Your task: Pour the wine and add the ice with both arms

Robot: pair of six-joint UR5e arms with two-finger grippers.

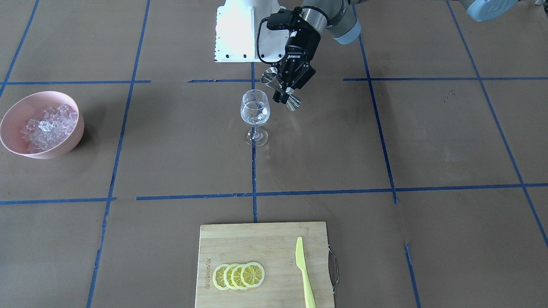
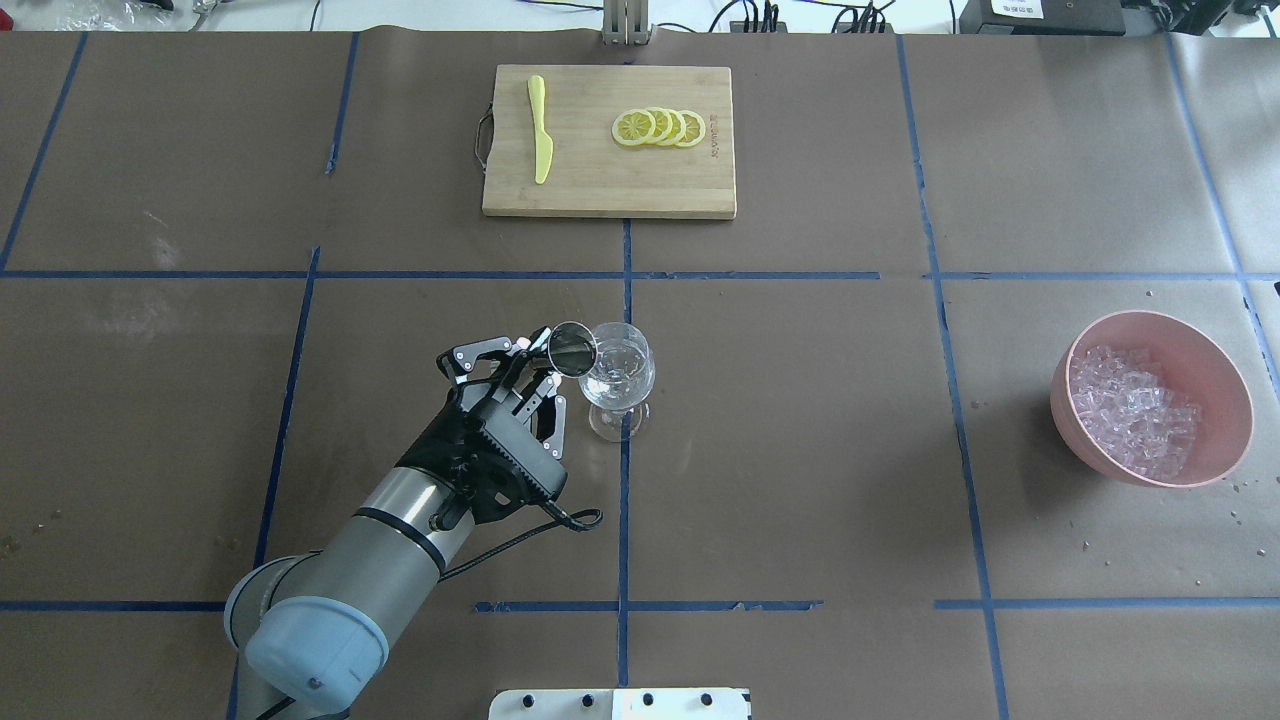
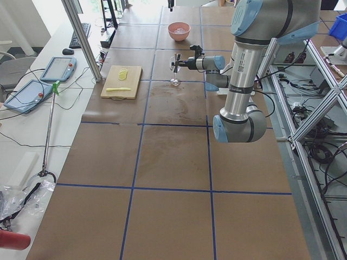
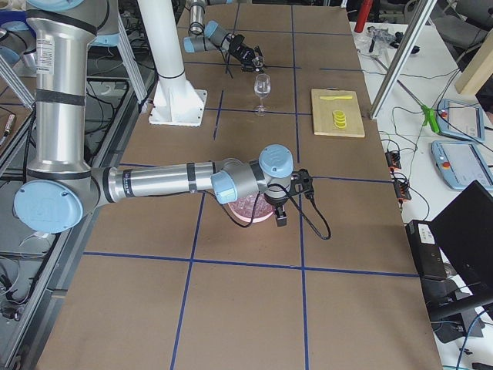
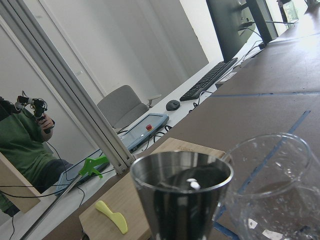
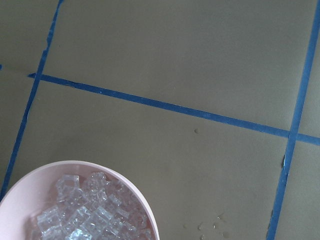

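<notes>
My left gripper [image 2: 543,366] is shut on a steel jigger [image 2: 572,350], tilted with its mouth at the rim of the wine glass [image 2: 620,378]. From the front, the left gripper [image 1: 284,89] holds the jigger [image 1: 293,102] by its waist, just beside the glass [image 1: 255,113]. A little clear wine seems to lie low in the glass bowl. The ice [image 2: 1130,410] fills a pink bowl [image 2: 1062,400] far to the right. My right gripper [image 4: 279,217] hangs over that bowl [image 4: 245,211], and I cannot tell its state. Its wrist view shows ice [image 6: 90,212] below.
A wooden cutting board [image 2: 590,190] at the far side carries lemon slices [image 2: 660,127] and a yellow knife [image 2: 540,140]. The white pedestal [image 1: 235,34] stands behind the glass. Blue tape lines cross the brown table cover. A person sits beyond the table in the left wrist view.
</notes>
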